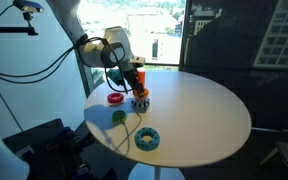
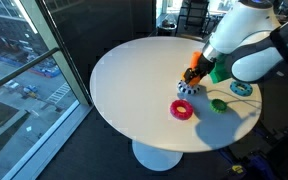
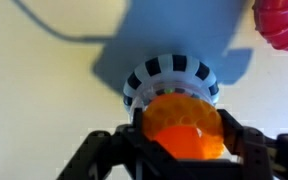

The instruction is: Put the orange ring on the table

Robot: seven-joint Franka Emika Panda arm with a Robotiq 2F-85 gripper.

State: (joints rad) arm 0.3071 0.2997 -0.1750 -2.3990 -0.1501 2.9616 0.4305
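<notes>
The orange ring (image 3: pixel 184 125) sits between my gripper's (image 3: pixel 184 145) two black fingers, which press on both of its sides. It hangs right above the black-and-white striped peg base (image 3: pixel 169 75); the orange peg sticks up through the ring. In both exterior views the gripper (image 1: pixel 136 82) (image 2: pixel 194 72) is low over the base (image 1: pixel 141 101) (image 2: pixel 187 88) on the round white table (image 1: pixel 214 110) (image 2: pixel 134 80). The orange ring (image 2: pixel 192 73) shows as an orange spot at the fingertips.
A red ring (image 1: pixel 115 98) (image 2: pixel 182 109) (image 3: pixel 282 30) lies next to the base. A green ring (image 1: pixel 119 117) (image 2: pixel 218 104) and a larger blue ring (image 1: pixel 147 138) (image 2: pixel 242 88) lie near the table edge. Windows stand beside the table.
</notes>
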